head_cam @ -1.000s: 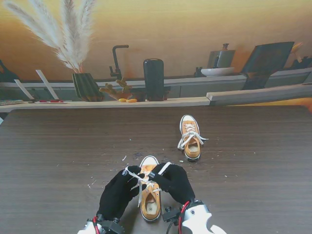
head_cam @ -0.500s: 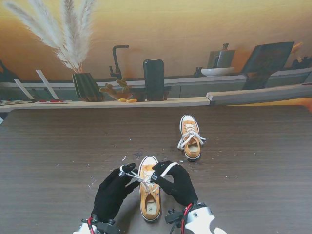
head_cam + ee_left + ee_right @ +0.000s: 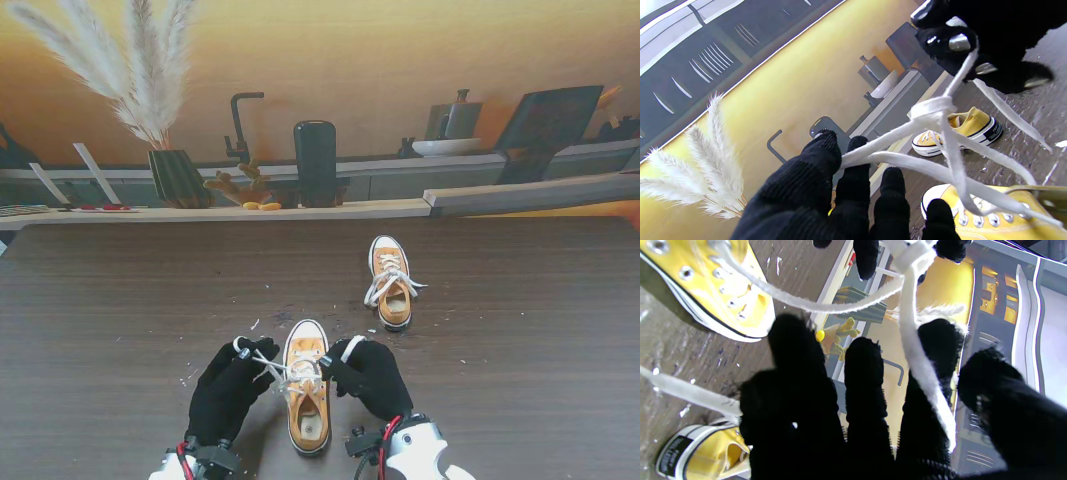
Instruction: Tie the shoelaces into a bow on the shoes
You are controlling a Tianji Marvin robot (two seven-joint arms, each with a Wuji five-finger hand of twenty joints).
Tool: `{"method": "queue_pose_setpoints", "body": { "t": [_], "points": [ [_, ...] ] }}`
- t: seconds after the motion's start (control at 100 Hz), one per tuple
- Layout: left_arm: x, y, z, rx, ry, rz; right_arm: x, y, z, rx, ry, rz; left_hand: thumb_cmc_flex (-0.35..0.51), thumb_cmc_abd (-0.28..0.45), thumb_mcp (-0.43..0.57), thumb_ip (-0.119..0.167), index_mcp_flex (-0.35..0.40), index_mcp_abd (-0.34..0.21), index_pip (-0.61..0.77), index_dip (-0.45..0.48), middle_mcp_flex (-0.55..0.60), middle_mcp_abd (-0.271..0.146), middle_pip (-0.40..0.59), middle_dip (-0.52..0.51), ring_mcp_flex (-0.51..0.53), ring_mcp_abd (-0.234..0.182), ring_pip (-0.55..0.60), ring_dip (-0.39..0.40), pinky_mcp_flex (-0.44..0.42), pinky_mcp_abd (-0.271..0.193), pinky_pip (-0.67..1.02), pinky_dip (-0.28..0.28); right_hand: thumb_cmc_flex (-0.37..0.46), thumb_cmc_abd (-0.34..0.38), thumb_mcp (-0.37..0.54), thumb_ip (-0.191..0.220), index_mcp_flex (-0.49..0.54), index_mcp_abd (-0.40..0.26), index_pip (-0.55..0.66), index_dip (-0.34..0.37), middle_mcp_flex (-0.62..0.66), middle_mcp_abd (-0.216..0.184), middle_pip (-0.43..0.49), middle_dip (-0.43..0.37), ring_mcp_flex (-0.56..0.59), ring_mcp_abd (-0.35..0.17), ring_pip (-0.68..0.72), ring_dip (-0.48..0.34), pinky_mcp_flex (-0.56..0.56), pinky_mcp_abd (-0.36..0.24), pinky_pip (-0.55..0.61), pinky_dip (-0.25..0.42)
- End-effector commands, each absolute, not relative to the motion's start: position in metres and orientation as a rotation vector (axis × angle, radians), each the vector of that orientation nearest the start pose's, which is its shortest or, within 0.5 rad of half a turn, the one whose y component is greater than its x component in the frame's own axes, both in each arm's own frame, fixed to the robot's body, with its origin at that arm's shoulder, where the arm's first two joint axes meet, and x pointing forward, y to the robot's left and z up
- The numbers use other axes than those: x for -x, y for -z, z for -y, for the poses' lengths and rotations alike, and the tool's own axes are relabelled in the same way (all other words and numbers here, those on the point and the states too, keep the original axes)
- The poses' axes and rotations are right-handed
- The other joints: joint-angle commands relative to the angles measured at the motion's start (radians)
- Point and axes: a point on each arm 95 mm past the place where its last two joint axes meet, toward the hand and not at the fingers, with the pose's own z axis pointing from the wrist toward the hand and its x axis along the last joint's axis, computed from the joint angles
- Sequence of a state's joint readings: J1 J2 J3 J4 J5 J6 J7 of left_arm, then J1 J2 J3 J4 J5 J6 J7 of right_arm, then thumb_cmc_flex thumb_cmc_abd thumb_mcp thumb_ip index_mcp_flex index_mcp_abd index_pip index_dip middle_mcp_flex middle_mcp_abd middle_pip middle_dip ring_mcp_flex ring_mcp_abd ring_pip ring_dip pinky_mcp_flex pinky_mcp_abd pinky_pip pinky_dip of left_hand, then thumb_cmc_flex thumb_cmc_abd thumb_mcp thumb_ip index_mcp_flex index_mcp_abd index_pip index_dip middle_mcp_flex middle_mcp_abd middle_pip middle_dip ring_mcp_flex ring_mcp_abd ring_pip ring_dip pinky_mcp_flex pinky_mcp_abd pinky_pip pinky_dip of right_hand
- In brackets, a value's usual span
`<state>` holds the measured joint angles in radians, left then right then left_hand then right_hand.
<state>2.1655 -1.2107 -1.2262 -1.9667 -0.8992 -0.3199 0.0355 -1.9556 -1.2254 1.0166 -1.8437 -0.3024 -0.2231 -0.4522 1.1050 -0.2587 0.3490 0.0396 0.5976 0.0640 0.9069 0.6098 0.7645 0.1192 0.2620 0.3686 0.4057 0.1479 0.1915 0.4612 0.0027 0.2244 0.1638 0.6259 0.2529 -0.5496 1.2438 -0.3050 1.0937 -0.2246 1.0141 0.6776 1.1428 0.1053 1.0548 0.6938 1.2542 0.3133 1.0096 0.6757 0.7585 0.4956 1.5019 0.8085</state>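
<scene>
Stand view, going left to right: the left hand point(image 3: 228, 392) sits just left of the near shoe point(image 3: 306, 385) on the dark wooden counter point(image 3: 120, 300), its black-gloved fingers point(image 3: 821, 156) partly open with a white lace loop point(image 3: 893, 160) across them. The near shoe, yellow with a white toe cap, lies between both hands, toe pointing away from me, its laces lifted off the tongue and meeting in a knot point(image 3: 932, 106). The right hand point(image 3: 368, 375) sits just right of that shoe, pinching the other lace strand point(image 3: 920, 373), which runs taut between its fingers. Farther from me and to the right, a second yellow shoe point(image 3: 391, 282) lies apart, its laces loose over the tongue.
</scene>
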Motion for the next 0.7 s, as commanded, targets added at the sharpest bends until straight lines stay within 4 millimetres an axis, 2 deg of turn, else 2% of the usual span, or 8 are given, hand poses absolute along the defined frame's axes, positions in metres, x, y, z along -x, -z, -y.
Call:
{"method": "queue_pose_setpoints", "body": {
  "t": [0.0, 0.1, 0.16, 0.25, 0.33, 0.42, 0.6, 0.69],
  "points": [
    [-0.222, 0.341, 0.058, -1.837, -1.571, -0.518, -0.247, 0.336, -0.112, 1.993, 2.38, 0.658, -0.002, -0.044, 0.055, 0.024, -0.005, -0.211, 0.1, 0.067, 0.062, 0.0, 0.029, 0.071, 0.063, -0.002, 0.034, 0.02, 0.023, -0.02, 0.022, -0.002, -0.051, 0.021, 0.048, 0.01, 0.049, 0.038, -0.013, 0.056, 0.067, 0.008, 0.02, 0.019, 0.032, -0.007, 0.154, 0.218, 0.122, -0.044, 0.17, 0.01],
    [-0.223, 0.338, 0.058, -1.825, -1.567, -0.528, -0.248, 0.336, -0.112, 1.995, 2.343, 0.642, -0.014, -0.05, 0.094, 0.029, -0.019, -0.204, 0.156, 0.129, 0.203, -0.003, 0.081, 0.246, 0.168, 0.015, 0.159, 0.084, 0.078, 0.008, 0.046, 0.009, -0.052, 0.048, 0.037, 0.045, 0.063, 0.108, -0.019, 0.098, 0.112, 0.032, 0.045, 0.041, 0.027, -0.173, 0.264, 0.779, 0.232, -0.048, 0.264, -0.012],
    [-0.224, 0.337, 0.058, -1.812, -1.56, -0.525, -0.248, 0.336, -0.112, 1.991, 2.331, 0.652, -0.008, -0.044, 0.092, 0.031, -0.035, -0.19, 0.188, 0.157, 0.239, -0.009, 0.195, 0.384, 0.201, 0.015, 0.254, 0.13, 0.099, 0.015, 0.057, 0.017, -0.048, 0.078, 0.009, 0.077, 0.073, 0.133, -0.022, 0.124, 0.135, 0.039, 0.082, 0.061, 0.033, -0.263, 0.34, 0.885, 0.303, -0.07, 0.322, -0.023],
    [-0.225, 0.335, 0.058, -1.81, -1.547, -0.528, -0.25, 0.336, -0.111, 2.008, 2.319, 0.67, 0.028, -0.003, 0.025, 0.036, -0.086, -0.171, 0.238, 0.203, 0.209, -0.02, 0.459, 0.549, 0.193, 0.004, 0.446, 0.222, 0.143, 0.026, 0.113, 0.093, -0.039, 0.1, -0.012, 0.114, 0.085, 0.161, -0.027, 0.175, 0.158, 0.043, 0.129, 0.094, 0.039, -0.367, 0.435, 0.894, 0.395, -0.1, 0.383, -0.071],
    [-0.228, 0.335, 0.057, -1.822, -1.546, -0.534, -0.251, 0.335, -0.109, 2.038, 2.305, 0.665, 0.066, 0.042, -0.049, 0.051, -0.126, -0.157, 0.263, 0.231, 0.167, -0.022, 0.639, 0.591, 0.166, 0.005, 0.622, 0.314, 0.171, 0.005, 0.224, 0.258, -0.033, 0.093, -0.006, 0.127, 0.097, 0.183, -0.019, 0.206, 0.174, 0.048, 0.15, 0.114, 0.048, -0.424, 0.474, 0.894, 0.412, -0.148, 0.434, -0.073],
    [-0.231, 0.338, 0.055, -1.844, -1.552, -0.538, -0.252, 0.335, -0.106, 2.096, 2.282, 0.651, 0.084, 0.071, -0.091, 0.065, -0.148, -0.15, 0.27, 0.243, 0.156, -0.023, 0.722, 0.647, 0.157, 0.02, 0.737, 0.372, 0.12, -0.008, 0.465, 0.414, -0.023, 0.043, 0.03, 0.1, 0.11, 0.195, -0.013, 0.202, 0.187, 0.063, 0.145, 0.125, 0.054, -0.453, 0.499, 0.844, 0.416, -0.207, 0.458, -0.044],
    [-0.239, 0.343, 0.051, -1.875, -1.555, -0.496, -0.255, 0.338, -0.098, 2.201, 2.231, 0.579, 0.102, 0.112, -0.135, 0.094, -0.178, -0.141, 0.27, 0.254, 0.144, -0.019, 0.779, 0.717, 0.158, 0.046, 0.865, 0.454, 0.06, -0.001, 0.952, 0.331, 0.003, -0.025, 0.084, 0.058, 0.128, 0.203, 0.002, 0.172, 0.205, 0.089, 0.131, 0.121, 0.059, -0.461, 0.515, 0.78, 0.418, -0.236, 0.461, -0.021],
    [-0.243, 0.346, 0.049, -1.898, -1.555, -0.483, -0.258, 0.338, -0.095, 2.227, 2.227, 0.528, 0.087, 0.113, -0.14, 0.104, -0.184, -0.16, 0.267, 0.251, 0.153, -0.036, 0.795, 0.732, 0.233, 0.06, 1.002, 0.519, 0.199, 0.022, 1.199, 0.405, 0.008, -0.032, 0.09, 0.055, 0.131, 0.208, 0.002, 0.17, 0.209, 0.099, 0.131, 0.122, 0.06, -0.465, 0.53, 0.757, 0.418, -0.241, 0.466, -0.008]
  ]
}}
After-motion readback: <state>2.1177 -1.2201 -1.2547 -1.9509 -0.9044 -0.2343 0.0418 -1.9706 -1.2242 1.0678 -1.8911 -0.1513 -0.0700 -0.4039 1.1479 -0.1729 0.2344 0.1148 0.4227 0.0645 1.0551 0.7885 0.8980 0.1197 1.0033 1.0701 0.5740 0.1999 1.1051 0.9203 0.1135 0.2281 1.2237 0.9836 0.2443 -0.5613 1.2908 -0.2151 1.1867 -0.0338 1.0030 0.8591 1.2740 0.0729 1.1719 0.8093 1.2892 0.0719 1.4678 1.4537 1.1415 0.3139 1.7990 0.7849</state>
